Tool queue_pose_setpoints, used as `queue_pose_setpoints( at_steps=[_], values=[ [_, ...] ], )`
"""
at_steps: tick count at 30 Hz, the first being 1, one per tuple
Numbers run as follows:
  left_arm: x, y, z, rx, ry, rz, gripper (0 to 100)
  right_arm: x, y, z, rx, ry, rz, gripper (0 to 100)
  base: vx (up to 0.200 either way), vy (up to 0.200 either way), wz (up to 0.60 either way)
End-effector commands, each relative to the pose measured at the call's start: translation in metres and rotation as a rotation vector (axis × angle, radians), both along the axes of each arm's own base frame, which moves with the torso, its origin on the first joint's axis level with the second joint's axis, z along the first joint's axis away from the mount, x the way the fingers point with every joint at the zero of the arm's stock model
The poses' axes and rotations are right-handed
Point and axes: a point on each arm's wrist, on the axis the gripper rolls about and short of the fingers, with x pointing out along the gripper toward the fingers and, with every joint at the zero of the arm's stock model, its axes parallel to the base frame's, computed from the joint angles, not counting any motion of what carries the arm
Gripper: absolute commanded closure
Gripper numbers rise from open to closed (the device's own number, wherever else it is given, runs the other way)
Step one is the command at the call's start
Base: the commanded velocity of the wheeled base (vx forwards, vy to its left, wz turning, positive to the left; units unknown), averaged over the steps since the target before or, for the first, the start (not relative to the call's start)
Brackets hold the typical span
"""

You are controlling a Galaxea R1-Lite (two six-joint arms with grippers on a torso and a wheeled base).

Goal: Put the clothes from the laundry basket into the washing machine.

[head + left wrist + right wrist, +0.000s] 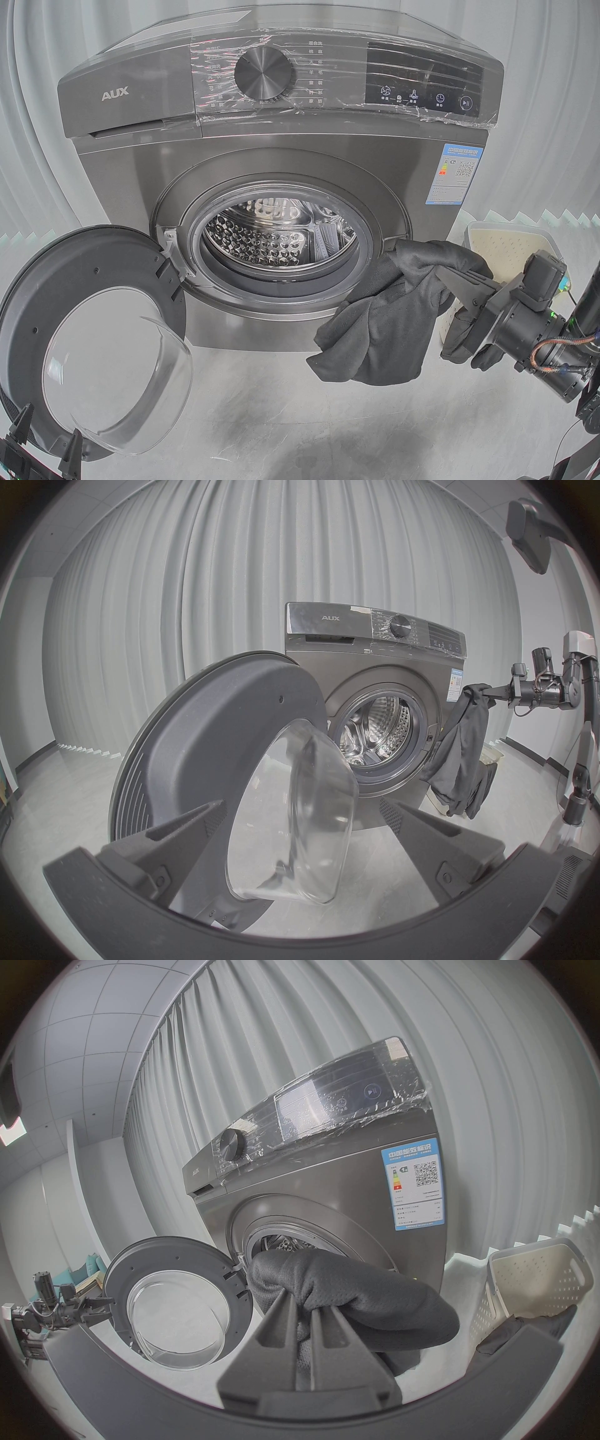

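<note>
The grey washing machine (281, 156) stands with its round door (94, 337) swung open to the left, and the steel drum (278, 240) looks empty. My right gripper (447, 275) is shut on a dark grey garment (387, 312), held just right of the drum opening at about its lower rim. The cloth hangs in folds towards the floor. In the right wrist view the fingers (281, 1335) pinch the garment (362, 1297) in front of the opening. The cream laundry basket (500, 247) stands behind that arm. My left gripper (50, 428) is open, low beside the door.
Dark cloth (519, 1335) drapes over the basket's (537, 1279) near edge. The open door (206, 755) and its glass bowl stand right in front of my left gripper (300, 805). Pale floor (300, 412) lies bare before the machine. Curtains line the wall behind.
</note>
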Motion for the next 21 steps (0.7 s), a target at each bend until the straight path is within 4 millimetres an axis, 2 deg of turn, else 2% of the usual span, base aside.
queue_pose_setpoints(
  at_steps=[1,4,7,9,10,11,15,21],
  values=[
    [0.0,0.0,-0.005,0.011,-0.004,-0.004,0,0.008,0.014,-0.002,-0.008,0.011,0.019,100,0.0,0.0,0.0],
    [-0.001,0.0,-0.001,0.01,-0.028,-0.016,0,0.012,0.022,0.0,-0.002,0.006,0.03,100,0.0,0.0,0.0],
    [-0.022,-0.003,0.064,-0.042,-0.227,-0.122,0,0.019,0.034,0.0,0.007,-0.001,0.044,100,0.0,0.0,0.0],
    [-0.021,-0.005,0.08,-0.036,-0.191,-0.209,0,0.022,0.041,0.004,0.025,-0.018,0.053,100,0.0,0.0,0.0],
    [-0.02,-0.005,0.081,-0.036,-0.185,-0.217,0,0.022,0.041,0.005,0.026,-0.019,0.053,100,0.0,0.0,0.0],
    [-0.011,-0.007,0.082,-0.041,-0.09,-0.311,0,0.026,0.049,0.006,0.035,-0.028,0.063,100,0.0,0.0,0.0],
    [0.022,-0.01,0.075,-0.084,0.124,-0.469,0,0.031,0.057,0.009,0.054,-0.047,0.073,100,0.0,0.0,0.0],
    [0.072,-0.014,0.08,-0.08,0.2,-0.603,0,0.037,0.067,0.011,0.063,-0.06,0.102,100,0.0,0.0,0.0]
  ],
)
